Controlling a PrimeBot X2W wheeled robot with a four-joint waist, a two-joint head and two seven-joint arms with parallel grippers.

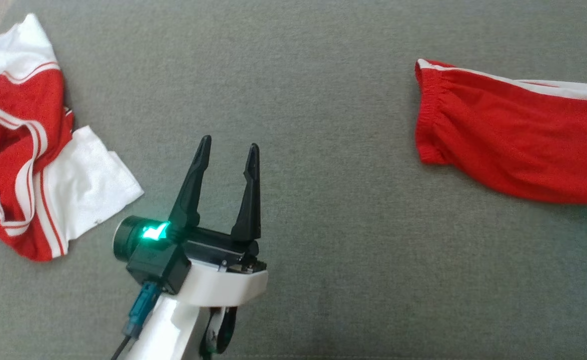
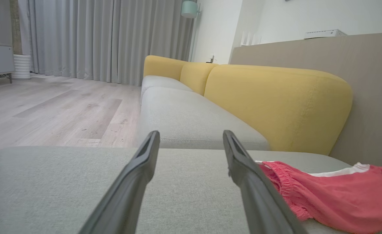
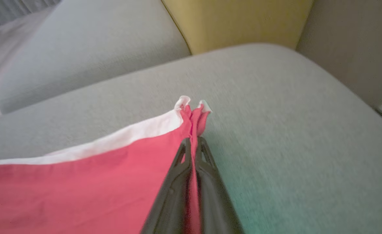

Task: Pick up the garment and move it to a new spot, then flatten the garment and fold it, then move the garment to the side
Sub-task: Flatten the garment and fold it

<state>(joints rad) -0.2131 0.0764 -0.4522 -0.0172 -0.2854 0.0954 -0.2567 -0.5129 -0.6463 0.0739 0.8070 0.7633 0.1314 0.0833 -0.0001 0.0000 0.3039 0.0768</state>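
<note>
The garment [image 1: 513, 135] is a pair of red shorts with a white side stripe and a gathered waistband, lying on the grey cushion at the right of the head view. My right gripper [image 3: 193, 140] is shut on a corner of the garment [image 3: 80, 191], and a bit of red and white hem sticks out past its fingertips. My left gripper [image 1: 229, 145] hovers open over bare cushion left of the shorts, holding nothing. In the left wrist view the left gripper [image 2: 191, 135] has its fingers spread wide, with the garment [image 2: 334, 195] low at the right.
A second red and white garment [image 1: 23, 150] lies crumpled at the left edge of the cushion [image 1: 303, 75]. Yellow sofa backrests [image 2: 275, 100] rise behind the grey seats. Beyond the seat edge lies a wooden floor [image 2: 47, 110] with grey curtains.
</note>
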